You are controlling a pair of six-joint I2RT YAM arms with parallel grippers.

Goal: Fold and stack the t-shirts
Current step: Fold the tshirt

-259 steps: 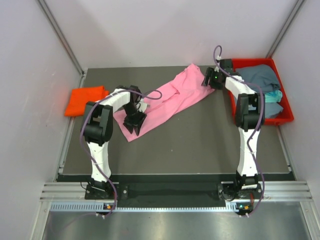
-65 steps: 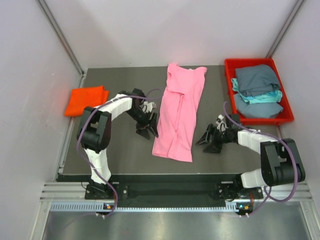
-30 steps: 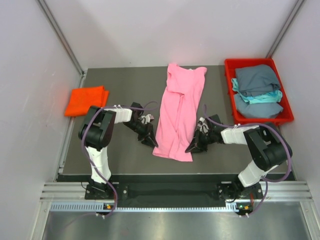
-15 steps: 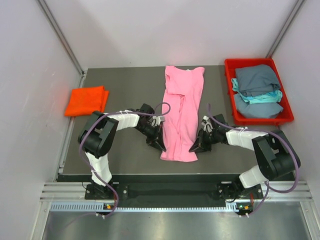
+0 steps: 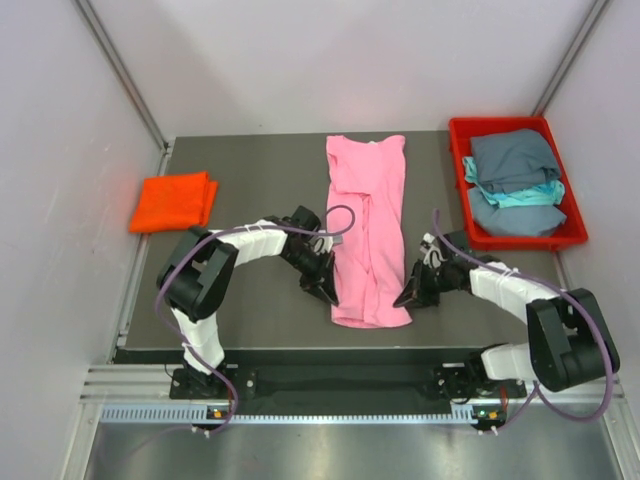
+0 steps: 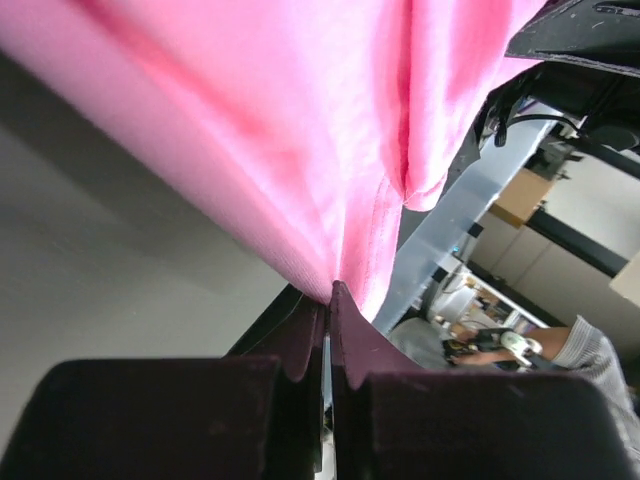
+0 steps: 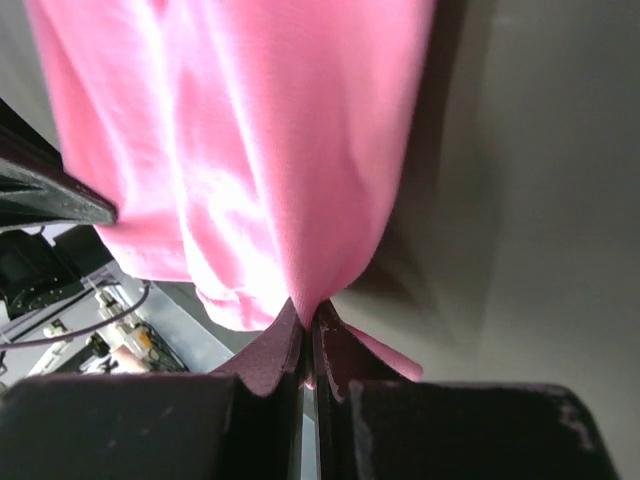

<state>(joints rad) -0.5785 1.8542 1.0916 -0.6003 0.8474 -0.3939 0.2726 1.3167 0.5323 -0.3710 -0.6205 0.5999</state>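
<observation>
The pink t-shirt [image 5: 367, 200] lies as a long, narrow strip down the middle of the table [image 5: 250, 170], running from 12 o'clock at the far edge toward 6 o'clock, with lengthwise creases along its centre. You have both arms bent low at the near end of that strip. The left gripper [image 5: 322, 290] sits at the hem's 9 o'clock corner and the right gripper [image 5: 408, 297] at its 3 o'clock corner. In the left wrist view you see the dark fingers [image 6: 300, 345] pressed together with a thin edge of pink cloth pinched at their tips. The right wrist view shows the same condition: the fingers [image 7: 275, 360] are closed tight on a gathered fold of the pink fabric, which spreads out beyond them. From above, you cannot tell whether the gripped hem is clear of the table surface. The orange t-shirt [image 5: 175, 200] lies folded flat at the table's left edge, around 10 o'clock, well apart from the pink one. The red tray [image 5: 458, 160] stands at 2 o'clock in the far right corner, holding a heaped grey-blue t-shirt [image 5: 515, 155] with a teal t-shirt [image 5: 520, 197] showing between its layers.
</observation>
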